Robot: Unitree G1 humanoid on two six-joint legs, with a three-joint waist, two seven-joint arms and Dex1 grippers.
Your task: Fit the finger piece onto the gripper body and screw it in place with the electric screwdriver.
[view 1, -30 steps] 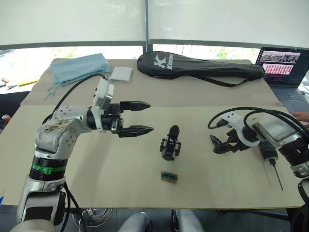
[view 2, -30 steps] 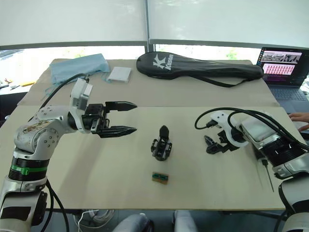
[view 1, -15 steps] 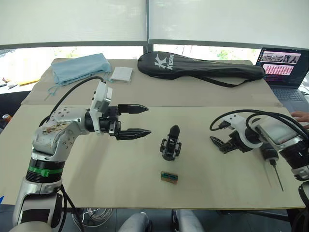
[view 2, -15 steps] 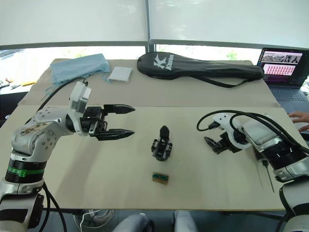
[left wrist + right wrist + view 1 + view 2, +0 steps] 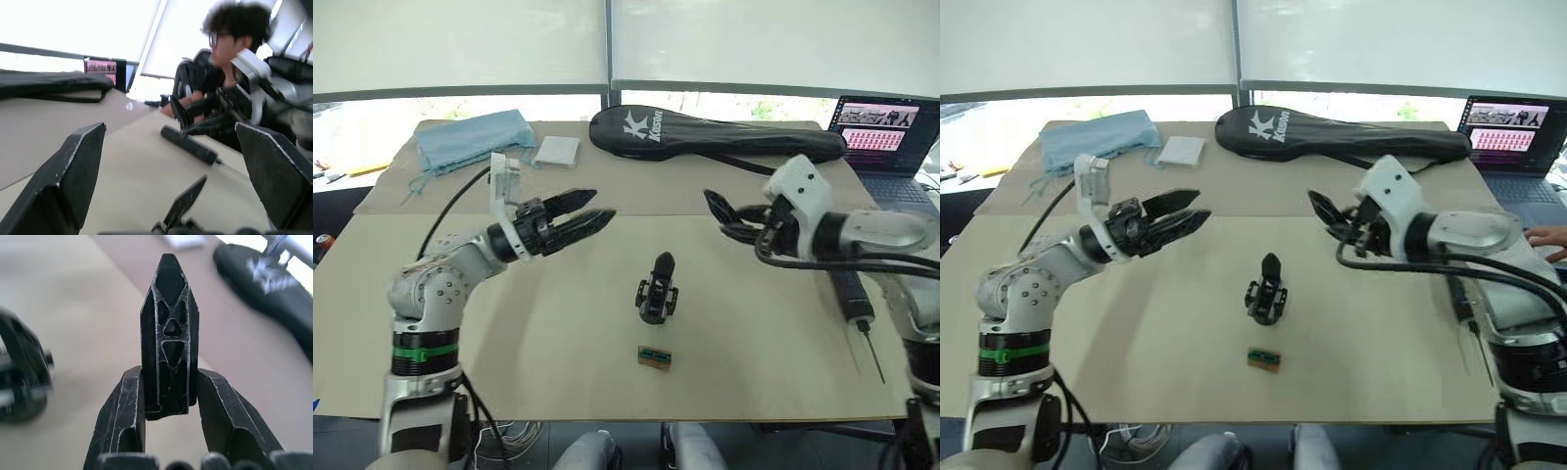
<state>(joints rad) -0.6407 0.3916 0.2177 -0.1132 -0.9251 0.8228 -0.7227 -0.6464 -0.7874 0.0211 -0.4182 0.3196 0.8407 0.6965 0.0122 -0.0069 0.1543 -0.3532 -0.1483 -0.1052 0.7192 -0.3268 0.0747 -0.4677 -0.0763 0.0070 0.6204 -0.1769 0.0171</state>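
Finger piece (image 5: pixel 168 338) pinched upright in right gripper (image 5: pixel 168 401), as seen at the right wrist.
Lifted from the table (image 5: pixel 558 343) since before, over its right half; left gripper (image 5: pixel 579 217) spread, empty, raised. Body (image 5: pixel 656 291) mid-table; screwdriver (image 5: pixel 852 299) by right edge.

Black finger piece (image 5: pixel 167 338), black gripper body (image 5: pixel 657 290), black electric screwdriver (image 5: pixel 851 294), beige table (image 5: pixel 558 343).
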